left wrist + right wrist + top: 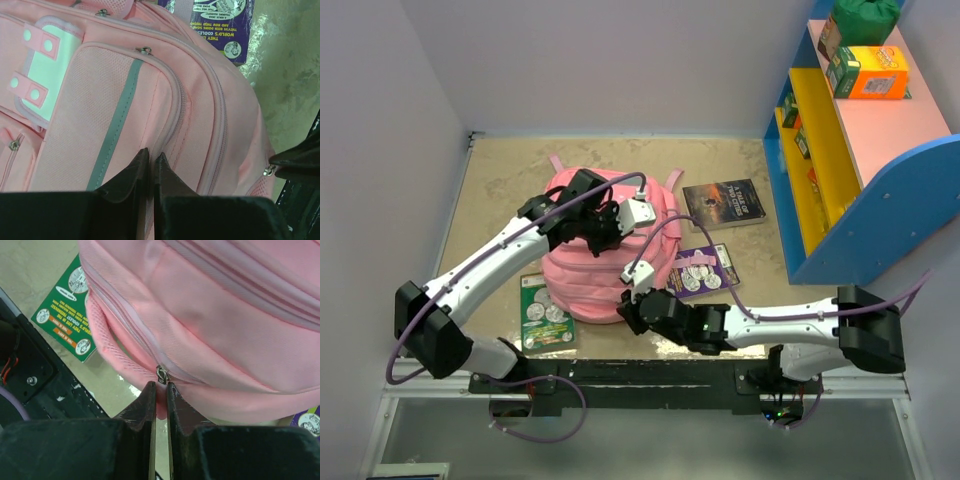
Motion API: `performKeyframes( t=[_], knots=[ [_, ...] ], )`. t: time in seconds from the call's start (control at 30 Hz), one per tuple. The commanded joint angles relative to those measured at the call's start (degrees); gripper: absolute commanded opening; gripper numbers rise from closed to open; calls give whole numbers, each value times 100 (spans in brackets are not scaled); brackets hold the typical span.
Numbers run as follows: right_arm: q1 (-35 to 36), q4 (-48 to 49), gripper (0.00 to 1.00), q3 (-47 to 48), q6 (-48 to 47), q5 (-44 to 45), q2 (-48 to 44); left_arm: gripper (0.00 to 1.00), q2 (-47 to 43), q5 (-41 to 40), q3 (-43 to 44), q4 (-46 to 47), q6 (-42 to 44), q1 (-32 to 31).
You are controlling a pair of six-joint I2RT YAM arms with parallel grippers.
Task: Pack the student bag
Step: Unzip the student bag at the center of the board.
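Overhead, large pink fabric backpack [585, 285] lying mid-table on beige tabletop [500, 180], both arms reaching onto it, left wrist, left gripper [151, 156] closed, tips against grey-striped front pocket [100, 125], right wrist, right gripper [160, 387] pinched onto pink zip pull [160, 407] beneath metal slider [162, 374] at the bag's lower edge.

The large pink fabric backpack [582, 292] covers one edge of the flat green printed booklet [542, 316] at its left side.
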Motion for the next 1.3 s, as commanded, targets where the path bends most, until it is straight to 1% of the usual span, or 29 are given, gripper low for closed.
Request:
performKeyframes(
  t=[0.0,0.03,0.13,0.23,0.3,0.33,0.37,0.43,0.5,0.63,0.8,0.93,1.0,1.03,1.1,1.27],
  knots=[
    [419,-595,0,746,248,277,140,0,48,-40,383,1159,-405,-28],
    [437,-804,0,816,265,295,166,0,57,-232,366,1203,-475,-28],
    [490,-982,0,984,353,286,166,0,74,-558,331,1396,-660,-28],
    [499,-982,0,1194,310,286,342,0,101,-499,330,1458,-836,-28],
    [499,-982,0,1519,187,312,657,0,118,-393,339,1449,-959,-27],
    [490,-921,0,1799,82,321,998,0,145,-175,357,1423,-1081,-28],
    [490,-886,0,1958,29,312,1141,0,153,-112,374,1397,-1109,-28],
    [490,-790,0,2100,-7,304,1456,0,171,90,401,1361,-1205,-19],
    [490,-710,0,2302,-68,312,1633,0,171,274,418,1335,-1267,-19],
    [499,-535,0,2662,-244,558,2091,0,241,1020,515,1344,-1512,-28],
    [499,-61,0,3137,-797,576,2671,0,285,1628,796,1545,-1837,60],
    [499,528,0,3549,-1272,374,3110,0,382,1910,1068,1598,-2005,174],
    [507,582,0,3760,-1491,374,3460,0,426,2076,1218,1590,-2136,262],
    [507,530,0,4040,-1553,409,3576,0,487,2138,1323,1572,-2189,297],
    [499,538,0,4252,-1738,488,3909,0,514,2435,1341,1642,-2347,429],
    [490,459,0,5017,-1966,1190,4560,0,549,2789,1288,1959,-2743,588]
  ],
)
